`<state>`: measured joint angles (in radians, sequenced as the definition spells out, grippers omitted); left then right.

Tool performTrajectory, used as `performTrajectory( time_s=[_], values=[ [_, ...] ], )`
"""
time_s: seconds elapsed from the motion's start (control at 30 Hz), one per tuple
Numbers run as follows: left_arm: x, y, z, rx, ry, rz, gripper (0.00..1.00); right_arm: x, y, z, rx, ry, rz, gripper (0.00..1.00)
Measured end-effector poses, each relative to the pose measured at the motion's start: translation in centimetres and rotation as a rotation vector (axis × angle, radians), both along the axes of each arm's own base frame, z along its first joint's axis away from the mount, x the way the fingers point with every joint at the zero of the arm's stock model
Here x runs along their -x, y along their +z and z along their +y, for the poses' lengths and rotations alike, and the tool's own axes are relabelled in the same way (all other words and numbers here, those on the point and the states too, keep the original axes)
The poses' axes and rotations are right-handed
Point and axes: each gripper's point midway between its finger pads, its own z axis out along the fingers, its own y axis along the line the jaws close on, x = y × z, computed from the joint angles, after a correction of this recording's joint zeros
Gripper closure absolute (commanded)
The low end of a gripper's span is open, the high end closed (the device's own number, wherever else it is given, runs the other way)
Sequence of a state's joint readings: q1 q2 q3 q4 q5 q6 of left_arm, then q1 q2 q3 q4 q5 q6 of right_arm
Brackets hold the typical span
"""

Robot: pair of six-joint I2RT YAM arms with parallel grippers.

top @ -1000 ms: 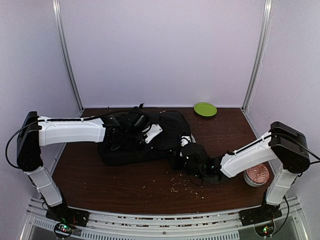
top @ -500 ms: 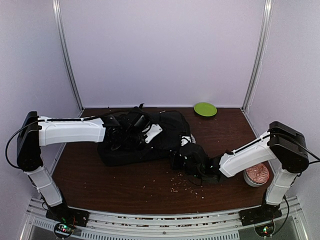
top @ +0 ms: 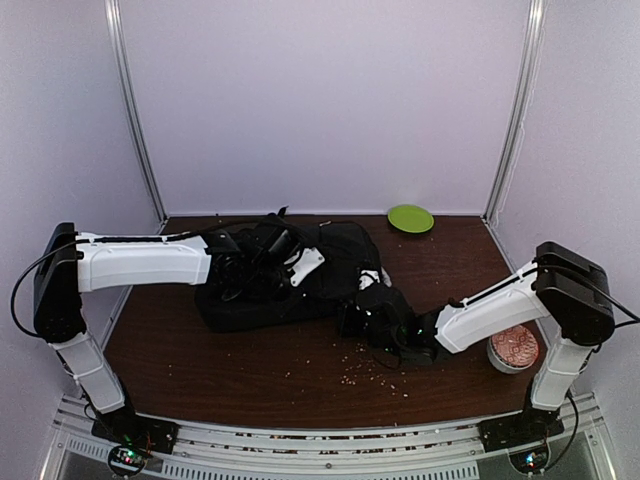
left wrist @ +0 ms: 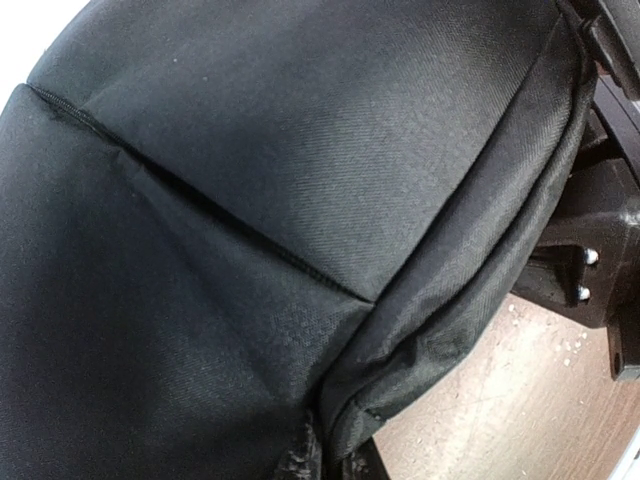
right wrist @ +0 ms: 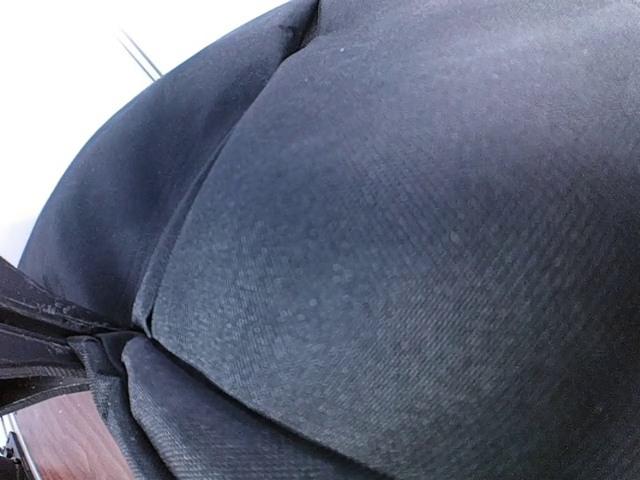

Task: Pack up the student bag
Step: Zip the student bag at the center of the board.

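One student bag [top: 250,300]. Top view: it lies mid-frame, long axis left to right, with the left gripper [top: 272,255] on its upper edge and the right gripper [top: 362,312] at its right end, both touching.
Left wrist: jaws pressed together, seemingly pinching fabric at bottom centre.
Right wrist: jaws hidden by the fabric; the left gripper's fingers are at lower left.

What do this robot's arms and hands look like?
The left arm and right arm share white boxy links and black joints. The left hand and right hand are mostly black. Black cables loop at the shoulders.
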<state>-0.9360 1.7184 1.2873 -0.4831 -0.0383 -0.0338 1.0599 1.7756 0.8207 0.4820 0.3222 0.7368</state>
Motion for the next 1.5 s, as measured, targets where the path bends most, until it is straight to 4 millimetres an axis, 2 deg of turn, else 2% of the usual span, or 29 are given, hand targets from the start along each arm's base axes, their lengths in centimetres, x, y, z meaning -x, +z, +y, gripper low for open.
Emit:
performTrajectory(
  time_s=[0.23,0.5,0.77,1.0,1.23,1.5],
  values=[
    [-0.1,0.0,0.0,-0.003,0.003,-0.004,1.00,0.5,0.0,-0.7,0.017,0.012,-0.001,1.00],
    [0.4,-0.5,-0.1,-0.011,-0.005,-0.005,1.00,1.7,-0.5,-4.1,0.061,0.007,0.010,1.00],
    [0.6,-1.4,0.0,-0.011,0.008,-0.015,1.00,1.7,-1.2,-6.5,0.079,-0.017,0.033,1.00],
    [1.4,-1.7,-0.4,0.027,0.009,-0.033,1.00,1.6,-2.0,-9.5,0.048,-0.021,0.078,1.00],
    [1.7,-1.5,-0.1,0.051,0.017,-0.047,1.00,1.5,-1.5,-10.7,0.028,-0.009,0.086,1.00],
    [1.8,-1.5,0.3,0.041,0.036,-0.064,1.00,2.9,-1.2,-10.7,0.042,0.090,0.073,1.00]
  ],
)
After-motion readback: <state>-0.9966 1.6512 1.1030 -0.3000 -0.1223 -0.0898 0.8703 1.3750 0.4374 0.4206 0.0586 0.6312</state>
